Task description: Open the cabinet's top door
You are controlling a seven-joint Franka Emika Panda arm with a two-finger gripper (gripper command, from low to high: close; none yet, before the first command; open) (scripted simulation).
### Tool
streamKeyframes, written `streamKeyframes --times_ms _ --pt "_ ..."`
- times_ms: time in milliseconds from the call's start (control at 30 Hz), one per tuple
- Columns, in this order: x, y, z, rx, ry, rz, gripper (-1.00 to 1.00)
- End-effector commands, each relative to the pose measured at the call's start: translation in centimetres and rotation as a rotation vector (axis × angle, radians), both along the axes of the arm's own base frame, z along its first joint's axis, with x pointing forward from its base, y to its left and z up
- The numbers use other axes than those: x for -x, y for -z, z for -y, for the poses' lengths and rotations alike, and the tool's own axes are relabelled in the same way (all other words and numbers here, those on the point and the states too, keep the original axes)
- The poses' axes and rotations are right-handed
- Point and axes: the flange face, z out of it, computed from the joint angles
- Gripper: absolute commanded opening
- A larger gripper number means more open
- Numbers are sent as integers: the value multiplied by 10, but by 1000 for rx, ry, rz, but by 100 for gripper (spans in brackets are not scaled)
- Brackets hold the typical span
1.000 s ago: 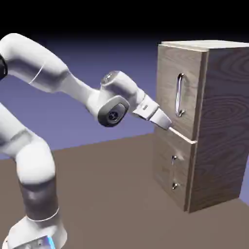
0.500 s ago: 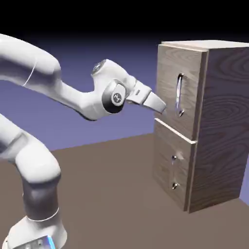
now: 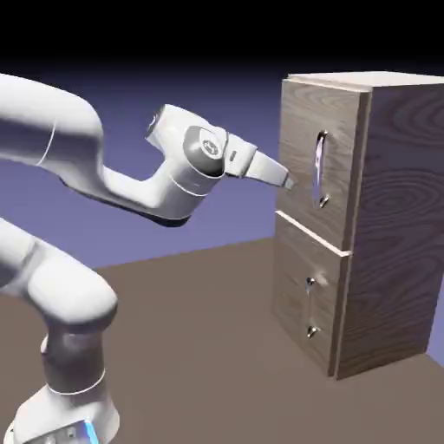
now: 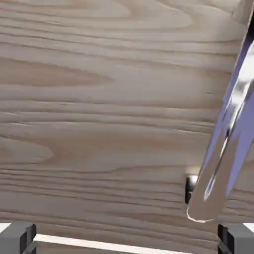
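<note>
Door handle [image 3: 318, 171] nr open fingers [image 4: 17, 239]

The gripper [image 3: 291, 182] is higher than it was a second ago, up from the seam under the top door [image 3: 321, 165] to beside the lower half of that door's handle [image 3: 319, 170], and it points less steeply down. The wrist [image 3: 192, 160] has risen and moved toward the exterior view's left. The elbow at the exterior view's left edge has also shifted, its upper end partly leaving the frame.
</note>
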Motion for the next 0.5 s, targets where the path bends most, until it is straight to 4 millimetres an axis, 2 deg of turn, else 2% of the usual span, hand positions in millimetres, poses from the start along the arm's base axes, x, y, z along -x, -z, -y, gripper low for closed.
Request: streamKeyframes --times_ms 0,467 --pt "1 0 1 -1 1 13 0" --pt "4 4 27 -39 4 220 0"
